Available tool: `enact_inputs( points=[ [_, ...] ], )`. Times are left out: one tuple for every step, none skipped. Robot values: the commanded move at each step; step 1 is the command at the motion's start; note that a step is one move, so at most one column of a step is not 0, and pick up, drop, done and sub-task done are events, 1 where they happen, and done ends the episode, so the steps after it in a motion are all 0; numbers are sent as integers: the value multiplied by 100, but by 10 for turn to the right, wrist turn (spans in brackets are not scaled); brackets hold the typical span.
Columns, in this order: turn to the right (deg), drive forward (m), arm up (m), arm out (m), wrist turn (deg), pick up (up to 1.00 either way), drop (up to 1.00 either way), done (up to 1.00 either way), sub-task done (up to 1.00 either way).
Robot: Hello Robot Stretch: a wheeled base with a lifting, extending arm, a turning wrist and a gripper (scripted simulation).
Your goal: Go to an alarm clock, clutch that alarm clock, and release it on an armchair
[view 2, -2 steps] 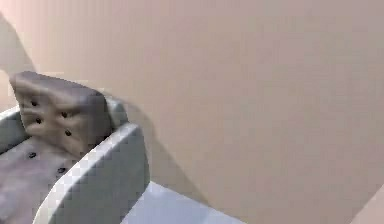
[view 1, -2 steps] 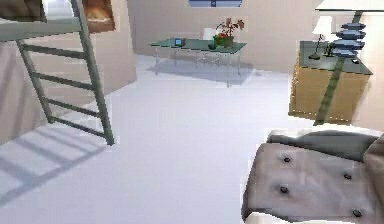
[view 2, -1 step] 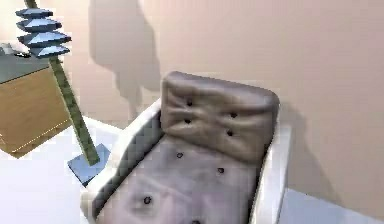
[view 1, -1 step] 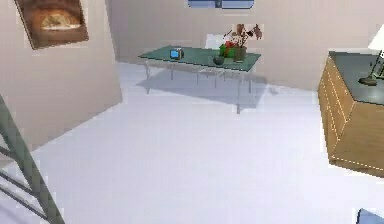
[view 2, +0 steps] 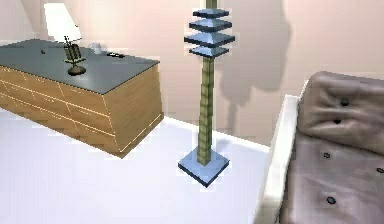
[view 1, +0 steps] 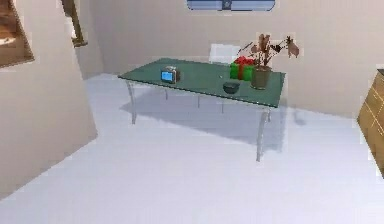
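arm: pose cannot be told | wrist: pose cannot be told | tool: pose cannot be told

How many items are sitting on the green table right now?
4: a small blue-faced box near the left end; a dark bowl, red-and-green box and potted plant toward the right. Smaller things may hide behind them.

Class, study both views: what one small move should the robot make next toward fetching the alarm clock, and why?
Probably drive forward a little, toward the green table. The small boxy thing near its left end in the forward view, likely the alarm clock, stands well ahead, and bare floor lies between, so closing that gap seems to come first.
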Motion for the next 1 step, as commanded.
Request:
enact_inputs(
  points=[
    [-30, 0, 0, 0, 0, 0, 0, 0, 0]
  ],
)
